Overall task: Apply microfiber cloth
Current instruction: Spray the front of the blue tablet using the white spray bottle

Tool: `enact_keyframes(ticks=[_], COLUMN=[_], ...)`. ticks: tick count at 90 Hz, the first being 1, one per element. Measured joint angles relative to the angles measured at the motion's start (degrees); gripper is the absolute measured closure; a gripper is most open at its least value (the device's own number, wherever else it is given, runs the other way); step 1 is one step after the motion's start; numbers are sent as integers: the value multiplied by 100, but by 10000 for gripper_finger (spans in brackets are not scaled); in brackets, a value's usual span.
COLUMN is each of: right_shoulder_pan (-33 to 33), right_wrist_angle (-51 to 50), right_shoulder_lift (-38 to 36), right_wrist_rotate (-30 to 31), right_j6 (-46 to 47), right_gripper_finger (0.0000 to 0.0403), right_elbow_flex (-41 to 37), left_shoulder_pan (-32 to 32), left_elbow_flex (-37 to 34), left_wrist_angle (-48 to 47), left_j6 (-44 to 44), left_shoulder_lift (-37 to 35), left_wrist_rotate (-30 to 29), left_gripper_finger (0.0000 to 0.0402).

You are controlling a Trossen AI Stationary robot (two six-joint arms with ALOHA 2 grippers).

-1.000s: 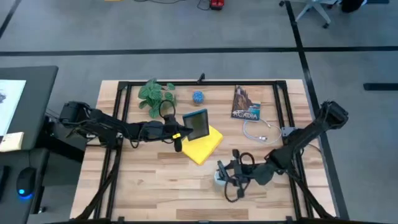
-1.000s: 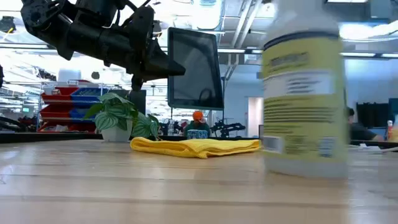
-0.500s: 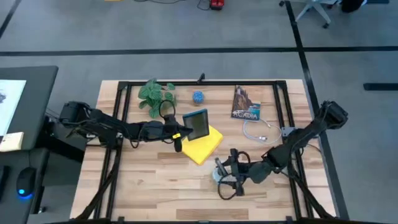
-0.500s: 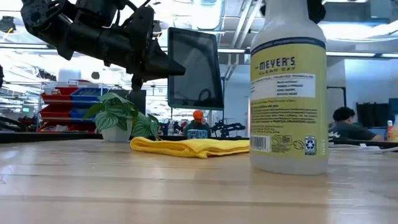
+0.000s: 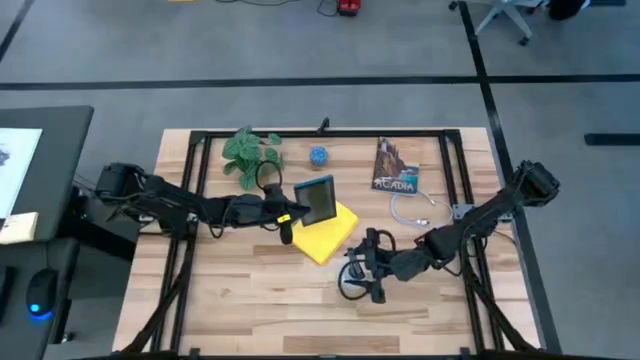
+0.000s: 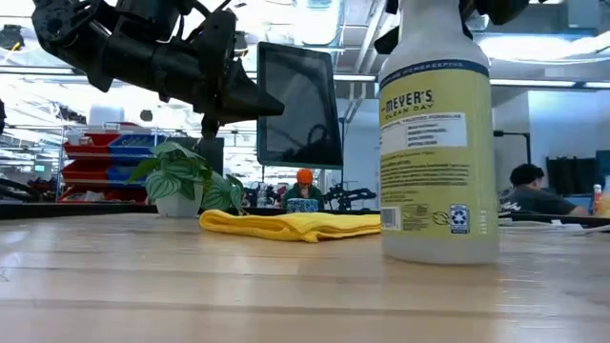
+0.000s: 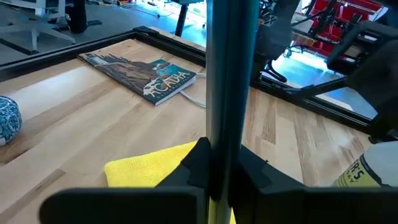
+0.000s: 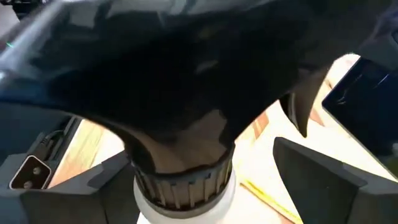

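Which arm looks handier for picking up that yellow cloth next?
Probably the right: the left gripper holds the tablet upright above the microfiber cloth, while the right gripper only needs to back away from the spray bottle.

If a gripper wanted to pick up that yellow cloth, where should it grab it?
Probably from above, at the microfiber cloth's bare corner toward the table's front edge. It lies flat and floppy; the tablet, held upright by the left gripper, covers the far part, and the spray bottle crowds its right side.

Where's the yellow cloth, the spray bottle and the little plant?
Bright yellow floppy microfiber cloth (image 5: 326, 236), high view, on its bare middle.
Clear plastic spray bottle with yellow label (image 6: 437, 162), low view, on the label.
Small green leafy plant (image 5: 248, 150), high view, on the leaves.
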Motion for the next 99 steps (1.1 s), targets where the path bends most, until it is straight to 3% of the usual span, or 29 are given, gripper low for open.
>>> enact_keyframes(ticks=[54,75,99], right_shoulder_pan=[-95,-86,-86], right_wrist_angle=[190,188,260], right_shoulder_lift=[26,31,31], right_wrist_rotate=[-12,473,490], right_j6=[-316,-764,-786], right_gripper_finger=[85,85,85], right_elbow_flex=[2,2,2], left_shoulder_pan=[-2,-2,-35], left_elbow_flex=[0,0,198], left_wrist_angle=[-2,-2,316], left_j6=[4,43,149], left_shoulder_lift=[0,0,2], left_wrist_rotate=[1,1,-8], left_gripper_finger=[391,391,391])
